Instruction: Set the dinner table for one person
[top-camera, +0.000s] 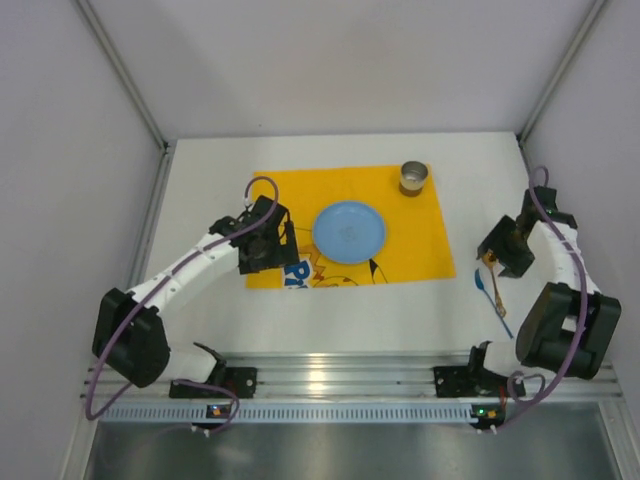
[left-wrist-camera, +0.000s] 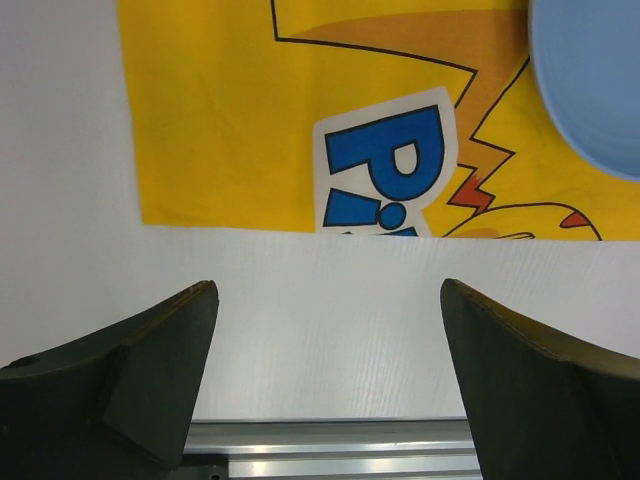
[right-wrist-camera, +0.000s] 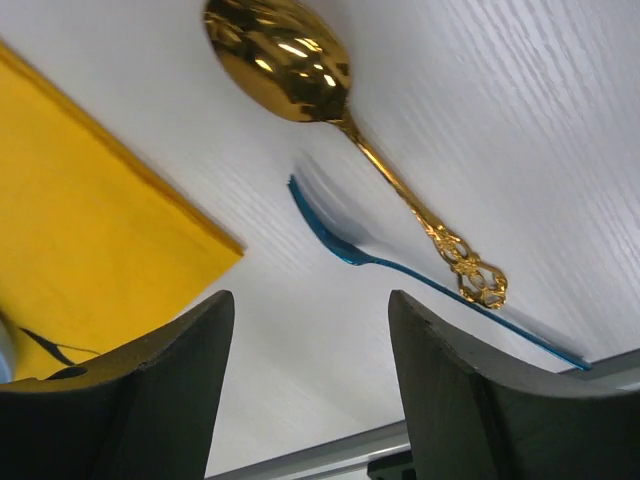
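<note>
The dinner table (top-camera: 330, 320) is a white tabletop with a yellow printed mat (top-camera: 300, 190) on it. A blue plate (top-camera: 348, 232) sits in the mat's middle and a metal cup (top-camera: 414, 178) at its far right corner. A gold spoon (right-wrist-camera: 280, 55) and a blue utensil (right-wrist-camera: 340, 235) lie side by side on the bare table right of the mat, also in the top view (top-camera: 492, 285). My right gripper (right-wrist-camera: 310, 298) is open and empty, hovering above them (top-camera: 500, 255). My left gripper (left-wrist-camera: 328, 290) is open and empty over the mat's left near part (top-camera: 262, 245), left of the plate (left-wrist-camera: 600, 80).
An aluminium rail (top-camera: 330, 375) runs along the near table edge, holding both arm bases. Grey walls close in the left, right and far sides. The mat's near right corner (right-wrist-camera: 80, 200) lies just left of the cutlery.
</note>
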